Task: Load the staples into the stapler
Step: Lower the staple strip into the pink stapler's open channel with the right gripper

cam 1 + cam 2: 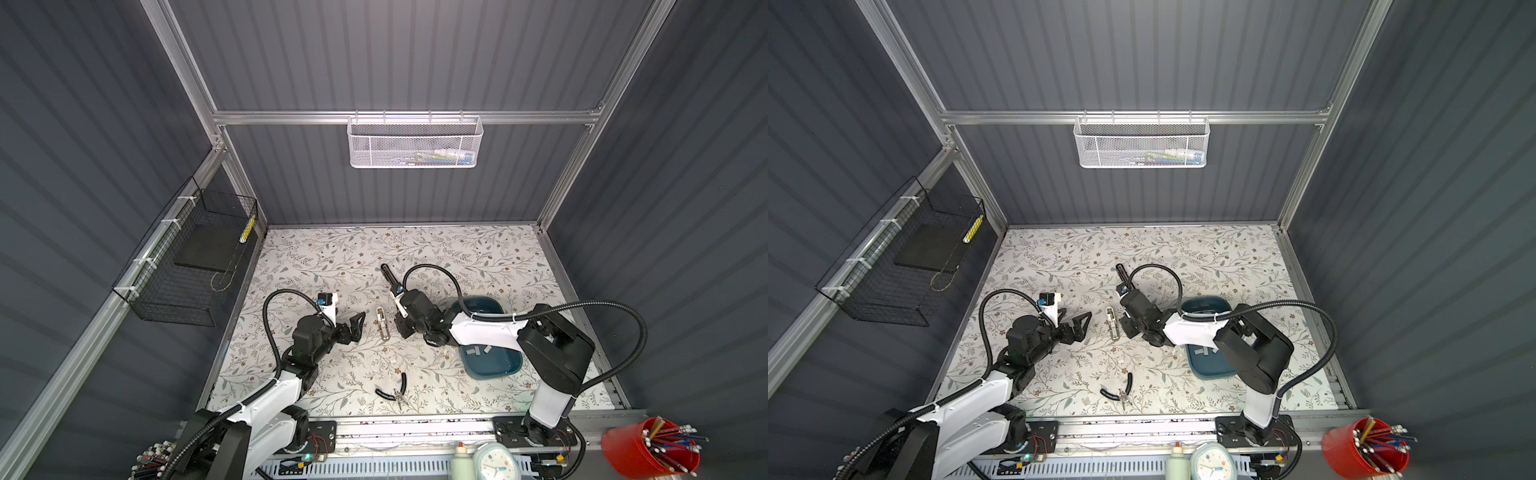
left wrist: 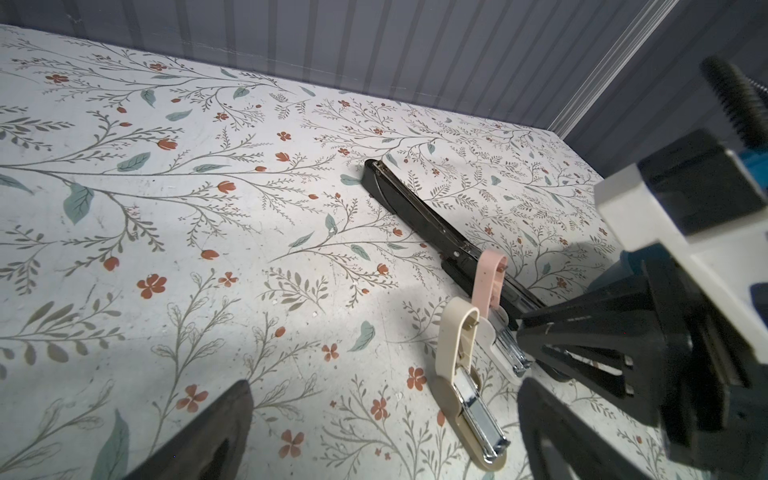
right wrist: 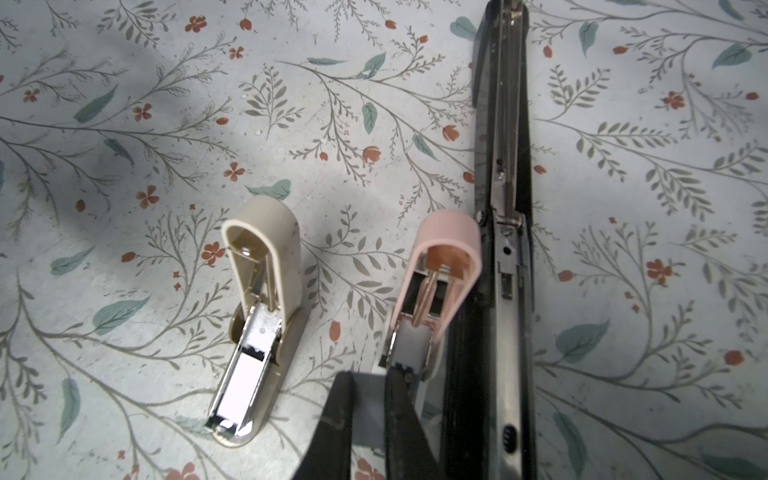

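The long black stapler [image 1: 388, 274] [image 3: 505, 166] [image 2: 415, 212] lies opened flat on the floral table. A small pink stapler [image 3: 440, 266] [image 2: 492, 282] stands open right beside it. My right gripper [image 3: 370, 386] [image 1: 402, 328] is shut on a grey strip of staples [image 3: 368, 411], held at the front end of the pink stapler's silver magazine. More staples [image 1: 473, 351] [image 1: 1200, 352] lie in the blue tray [image 1: 494, 365], partly hidden by the right arm. My left gripper [image 2: 384, 390] [image 1: 359, 326] is open and empty, just left of a beige stapler [image 2: 461, 374] [image 1: 382, 324].
Black-handled pliers [image 1: 395, 390] lie near the table's front edge. A black wire basket [image 1: 187, 266] hangs on the left wall and a white mesh basket [image 1: 415, 141] on the back rail. A red cup of pencils [image 1: 652, 449] stands at the front right.
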Robot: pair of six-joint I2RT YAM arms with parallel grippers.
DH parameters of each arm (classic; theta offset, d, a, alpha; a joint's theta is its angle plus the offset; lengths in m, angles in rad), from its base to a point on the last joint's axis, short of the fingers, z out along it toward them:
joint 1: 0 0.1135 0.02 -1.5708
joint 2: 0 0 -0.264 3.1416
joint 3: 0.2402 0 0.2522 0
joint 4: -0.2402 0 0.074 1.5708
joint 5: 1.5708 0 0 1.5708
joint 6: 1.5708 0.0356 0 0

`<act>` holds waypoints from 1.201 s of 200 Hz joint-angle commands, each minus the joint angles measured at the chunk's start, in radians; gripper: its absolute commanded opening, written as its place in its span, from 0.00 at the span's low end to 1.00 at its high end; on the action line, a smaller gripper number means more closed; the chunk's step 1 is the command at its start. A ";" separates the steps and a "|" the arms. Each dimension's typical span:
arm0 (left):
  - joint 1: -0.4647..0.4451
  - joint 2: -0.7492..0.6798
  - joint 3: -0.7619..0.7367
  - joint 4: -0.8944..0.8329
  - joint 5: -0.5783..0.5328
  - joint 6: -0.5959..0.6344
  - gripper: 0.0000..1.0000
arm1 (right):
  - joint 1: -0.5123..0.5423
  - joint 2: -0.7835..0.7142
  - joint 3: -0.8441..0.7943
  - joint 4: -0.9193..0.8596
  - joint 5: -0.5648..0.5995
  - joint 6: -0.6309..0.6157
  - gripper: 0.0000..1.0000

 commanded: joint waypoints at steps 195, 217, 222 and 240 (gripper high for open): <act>0.001 0.008 0.009 0.013 -0.015 0.008 0.99 | -0.010 0.028 -0.010 0.012 0.039 0.048 0.07; 0.001 0.011 0.010 0.012 -0.015 0.008 0.99 | -0.010 0.031 -0.016 0.013 0.041 0.052 0.07; 0.001 0.011 0.010 0.012 -0.015 0.009 0.99 | -0.010 0.032 -0.018 0.013 0.042 0.053 0.07; 0.001 0.013 0.013 0.013 -0.014 0.007 0.99 | -0.010 0.034 -0.022 0.015 0.047 0.055 0.07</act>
